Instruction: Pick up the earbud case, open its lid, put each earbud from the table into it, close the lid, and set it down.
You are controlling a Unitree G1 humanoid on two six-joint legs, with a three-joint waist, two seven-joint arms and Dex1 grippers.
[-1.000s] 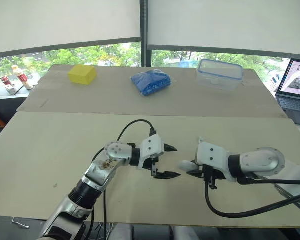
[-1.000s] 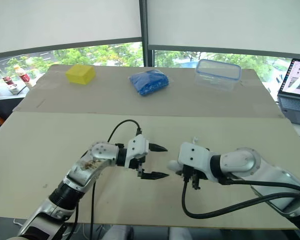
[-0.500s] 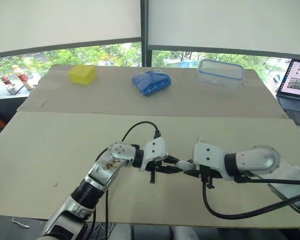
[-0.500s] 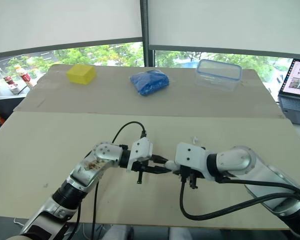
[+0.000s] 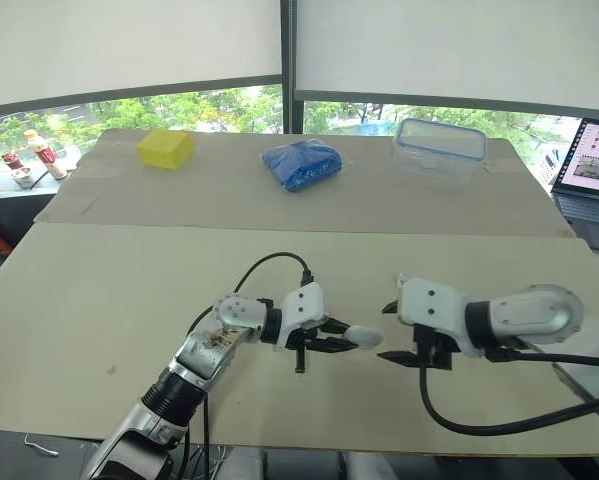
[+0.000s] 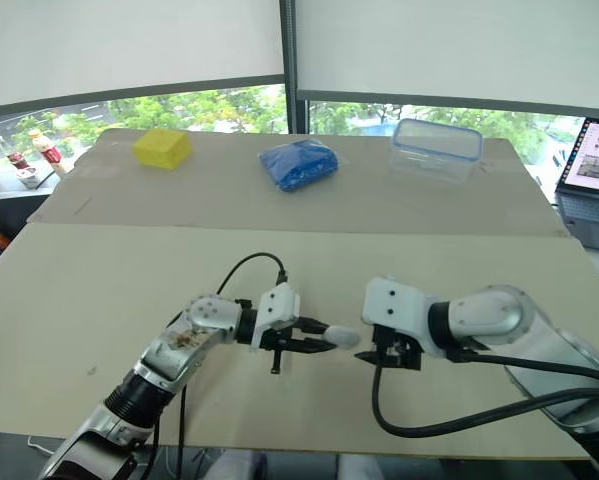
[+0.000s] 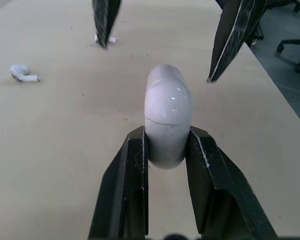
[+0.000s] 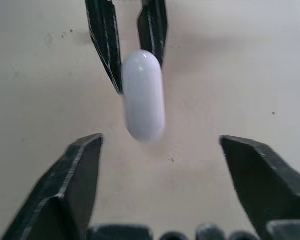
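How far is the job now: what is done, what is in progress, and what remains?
Done: the earbud case is picked up, clamped in the left gripper. In hand: the open right gripper faces the case, apart from it; the case is closed. Left: open it, put in each earbud lying on the table, close it, set it down.

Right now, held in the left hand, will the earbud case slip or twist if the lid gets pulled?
Probably slippery: the earbud case is glossy and rounded, and the left hand pinches only one end. Likely rigid: no dent shows at the fingers. It may pivot, since most of it sticks out unsupported.
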